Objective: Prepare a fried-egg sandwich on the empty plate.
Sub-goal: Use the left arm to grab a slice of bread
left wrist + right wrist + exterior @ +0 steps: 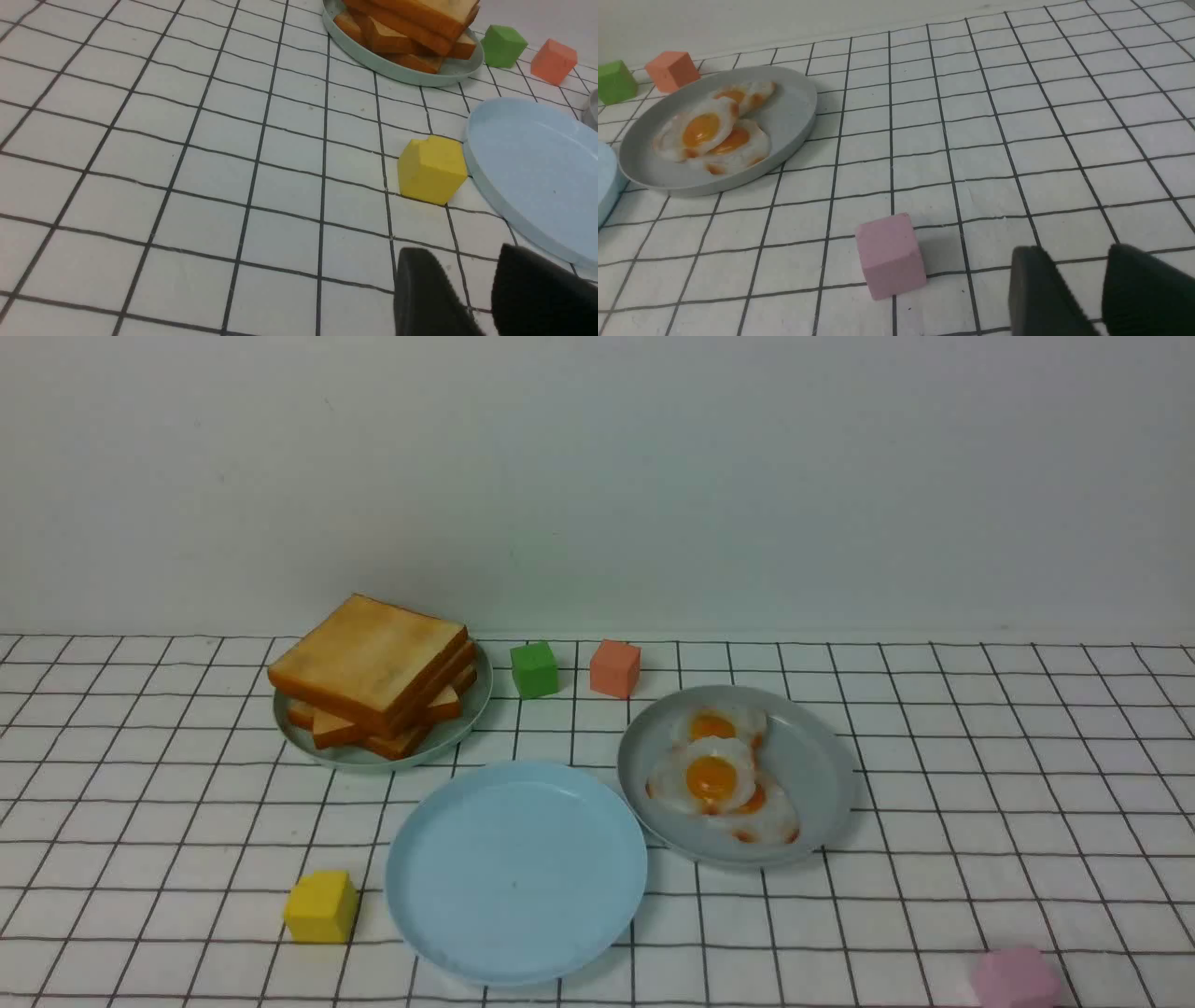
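Observation:
The empty plate [516,873], light sky-blue, lies at the front centre with nothing on it. Several toast slices [373,663] are stacked on a pale green plate [448,733] behind it to the left. Three fried eggs [714,775] overlap on a grey-blue plate [812,775] to its right. No fried-egg sandwich is in view. Neither arm shows in the front view. My left gripper [461,250] is open over bare cloth, near the empty plate's [532,172] rim. My right gripper [1074,248] is open too, well away from the eggs [705,130].
A yellow cube [321,905] sits just left of the empty plate. A green cube [534,669] and an orange cube [614,667] stand at the back between the plates. A pink cube [1015,978] is at the front right, close to my right gripper.

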Robot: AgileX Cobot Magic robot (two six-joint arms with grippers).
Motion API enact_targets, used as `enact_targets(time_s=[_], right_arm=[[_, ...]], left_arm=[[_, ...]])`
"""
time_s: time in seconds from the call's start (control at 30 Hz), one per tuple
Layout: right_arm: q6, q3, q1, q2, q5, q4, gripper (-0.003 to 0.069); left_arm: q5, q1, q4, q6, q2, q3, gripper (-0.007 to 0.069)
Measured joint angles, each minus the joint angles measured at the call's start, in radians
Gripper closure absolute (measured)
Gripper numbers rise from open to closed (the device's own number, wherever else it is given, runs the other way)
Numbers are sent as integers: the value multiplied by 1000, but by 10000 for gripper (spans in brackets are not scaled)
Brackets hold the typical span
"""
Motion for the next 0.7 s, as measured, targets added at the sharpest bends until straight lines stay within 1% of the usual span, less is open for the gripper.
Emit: enact_targets(time_s=[0.53, 0.6, 0.67, 0.7], right_arm=[[0, 0, 0, 0, 0, 0, 421], [0, 0, 0, 0, 0, 0, 421], [0, 0, 0, 0, 0, 0, 421], [0, 0, 0, 0, 0, 0, 421]], left_arm=[[-3, 0, 0, 0, 0, 0, 386], [-34, 0, -28, -18, 0, 1, 386], [-86, 0, -111, -72, 0, 1, 386], [-92, 0, -111, -72, 0, 1, 386]])
